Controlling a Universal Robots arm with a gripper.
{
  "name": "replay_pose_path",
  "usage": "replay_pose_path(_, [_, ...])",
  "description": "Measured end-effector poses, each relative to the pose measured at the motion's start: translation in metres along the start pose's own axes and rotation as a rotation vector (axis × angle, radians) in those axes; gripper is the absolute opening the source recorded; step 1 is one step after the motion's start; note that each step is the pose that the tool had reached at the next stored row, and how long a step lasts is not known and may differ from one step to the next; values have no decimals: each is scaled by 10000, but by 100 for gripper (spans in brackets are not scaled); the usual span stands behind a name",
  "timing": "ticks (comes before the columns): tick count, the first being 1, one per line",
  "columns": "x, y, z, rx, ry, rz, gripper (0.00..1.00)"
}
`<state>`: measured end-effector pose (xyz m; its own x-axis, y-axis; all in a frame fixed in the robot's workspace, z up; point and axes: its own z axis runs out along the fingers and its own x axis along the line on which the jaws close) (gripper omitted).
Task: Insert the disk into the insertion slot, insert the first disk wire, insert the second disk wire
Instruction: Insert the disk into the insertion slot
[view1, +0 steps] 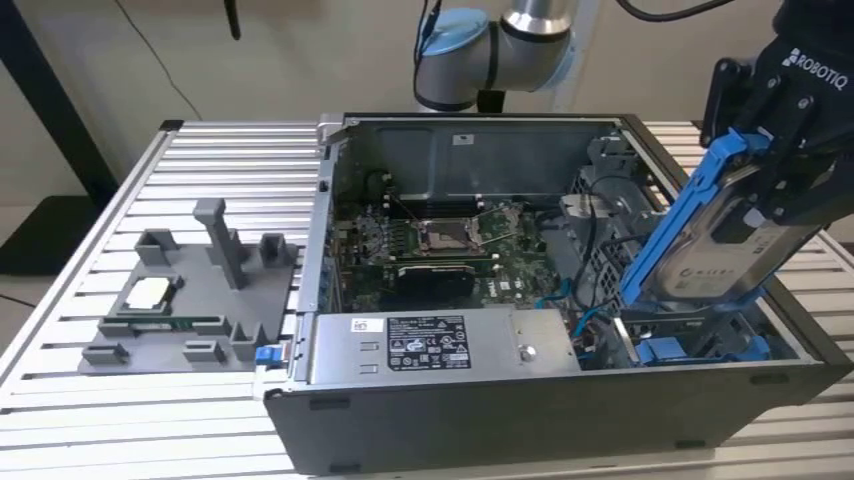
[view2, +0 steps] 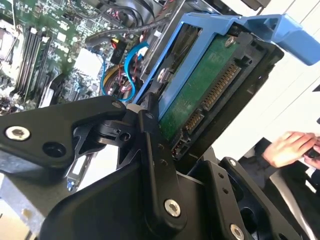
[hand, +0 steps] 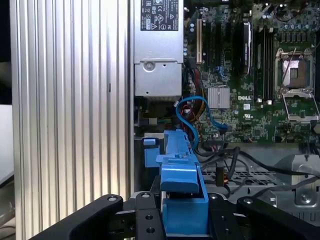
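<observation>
Gripper (view1: 763, 170): body cut by exterior view's top and right edges; fingertips partly behind disk (view1: 734, 250). Arm (view1: 514, 40) cut by top edge. Disk's lower end lost among slot (view1: 694, 345) parts; contact with slot, cannot tell. Items on tray (view1: 200, 300): a CPU chip and a green strip, likely a memory module. Second wrist view: hand (view2: 290, 147) blurred, cut by picture edge; what it holds, unclear. First wrist view: disk (hand: 182, 200) edge-on, faces hidden, end cut by picture edge.
</observation>
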<state>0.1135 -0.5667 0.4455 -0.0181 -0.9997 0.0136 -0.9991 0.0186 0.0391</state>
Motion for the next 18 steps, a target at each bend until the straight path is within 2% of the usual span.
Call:
replay_pose_path(5, [0,-11,39,0,0,-1,33])
replay_pose_path(18, [0,-89,220,26,1,0,33])
